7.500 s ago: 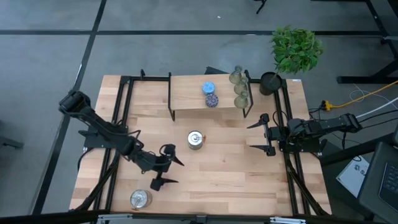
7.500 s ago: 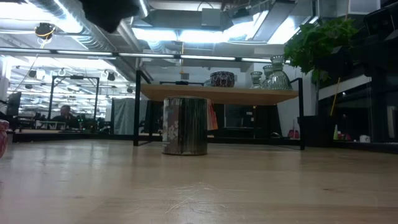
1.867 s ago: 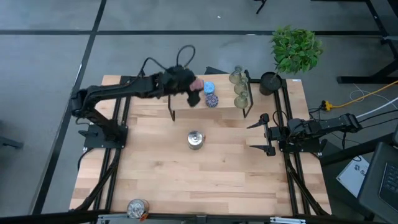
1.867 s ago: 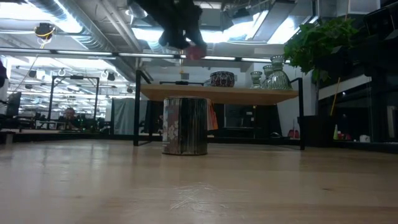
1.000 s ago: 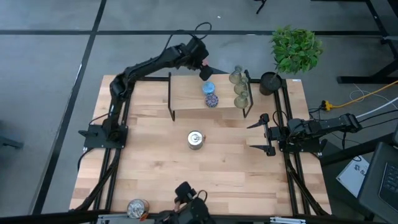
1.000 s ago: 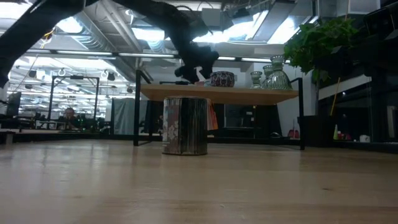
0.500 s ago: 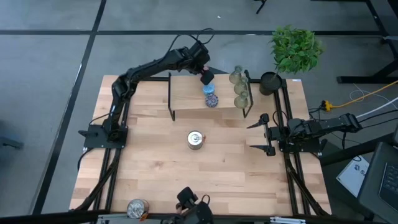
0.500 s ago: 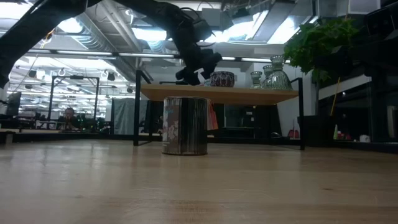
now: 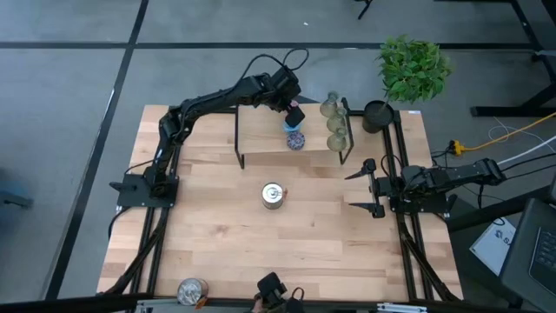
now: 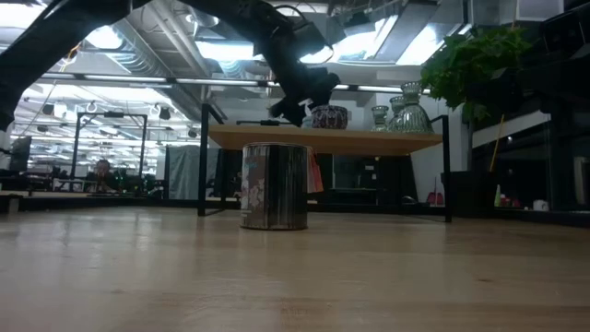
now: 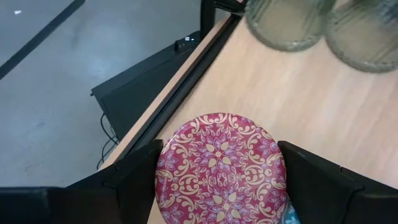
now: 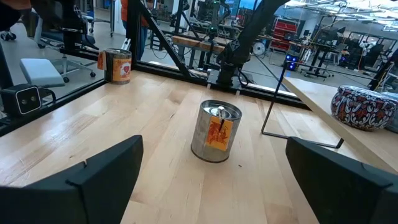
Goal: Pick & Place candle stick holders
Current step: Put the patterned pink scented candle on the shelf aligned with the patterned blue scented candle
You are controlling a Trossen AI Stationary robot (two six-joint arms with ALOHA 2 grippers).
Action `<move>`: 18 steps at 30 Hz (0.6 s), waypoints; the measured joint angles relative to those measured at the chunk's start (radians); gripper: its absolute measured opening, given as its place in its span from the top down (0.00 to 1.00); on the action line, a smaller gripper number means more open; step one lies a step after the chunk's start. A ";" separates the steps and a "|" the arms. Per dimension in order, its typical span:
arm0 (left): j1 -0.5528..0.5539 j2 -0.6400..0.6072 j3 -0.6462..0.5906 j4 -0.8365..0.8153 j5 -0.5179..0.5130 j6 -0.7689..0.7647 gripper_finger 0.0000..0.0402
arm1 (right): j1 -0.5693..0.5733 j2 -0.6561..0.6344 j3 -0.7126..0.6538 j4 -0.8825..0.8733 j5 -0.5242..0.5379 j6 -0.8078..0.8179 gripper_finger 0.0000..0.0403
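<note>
We see the left pincer (image 11: 221,180) pinching a round pink flowery holder (image 11: 221,167) near ribbed green glass holders (image 11: 287,22) at top; the right pincer (image 9: 363,186) is spread wide.

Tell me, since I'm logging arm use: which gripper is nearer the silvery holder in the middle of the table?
Right. The right gripper waits open beside the silvery holder, well above the table; the left gripper is farther off, over the raised shelf, holding the pink holder.

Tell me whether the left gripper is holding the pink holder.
Holding: the left gripper has its fingers on both sides of the pink holder, above the shelf.
</note>
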 joint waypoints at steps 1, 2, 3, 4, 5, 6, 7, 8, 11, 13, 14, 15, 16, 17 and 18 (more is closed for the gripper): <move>-0.004 0.000 0.000 0.000 0.000 0.004 0.28 | 0.000 0.000 0.000 0.000 0.000 0.000 0.01; -0.007 0.000 0.000 0.000 0.000 0.010 0.28 | 0.000 0.000 0.000 0.000 0.000 0.000 0.01; -0.011 0.000 0.000 0.000 0.000 0.013 0.28 | 0.000 0.000 0.000 0.000 0.000 0.000 0.01; -0.013 0.000 0.000 0.000 0.000 0.017 0.28 | 0.000 0.000 0.000 0.000 0.000 0.000 0.01; -0.017 0.000 0.000 0.000 0.000 0.020 0.28 | 0.000 0.000 0.000 0.000 0.000 0.000 0.01; -0.020 0.000 0.000 0.000 0.000 0.024 0.28 | 0.000 0.000 0.000 0.000 0.000 0.000 0.01; -0.023 0.000 0.000 0.000 -0.001 0.026 0.28 | 0.000 0.000 0.000 0.000 0.000 0.000 0.01; -0.024 0.000 0.000 0.000 -0.001 0.027 0.28 | 0.000 0.000 0.000 0.000 0.000 0.000 0.01; -0.025 0.000 0.000 0.000 0.001 0.042 0.27 | 0.000 0.000 0.000 0.000 0.000 0.000 0.01; -0.027 0.000 0.000 0.000 0.000 0.052 0.26 | 0.000 0.000 0.000 0.000 0.000 0.000 0.01; -0.028 0.000 0.000 0.000 0.001 0.053 0.26 | 0.000 0.000 0.000 0.000 0.000 0.000 0.01; -0.028 0.000 0.000 0.000 0.000 0.053 0.25 | 0.000 0.000 0.000 0.000 0.000 0.000 0.01; -0.028 0.000 0.000 0.000 0.000 0.054 0.24 | 0.000 0.000 0.000 0.000 0.000 0.000 0.01; -0.028 0.000 0.000 0.000 0.000 0.056 0.23 | 0.000 0.000 0.000 0.000 0.000 0.000 0.01; -0.028 0.000 0.000 0.000 0.000 0.062 0.22 | 0.000 0.000 0.000 0.000 0.000 0.000 0.01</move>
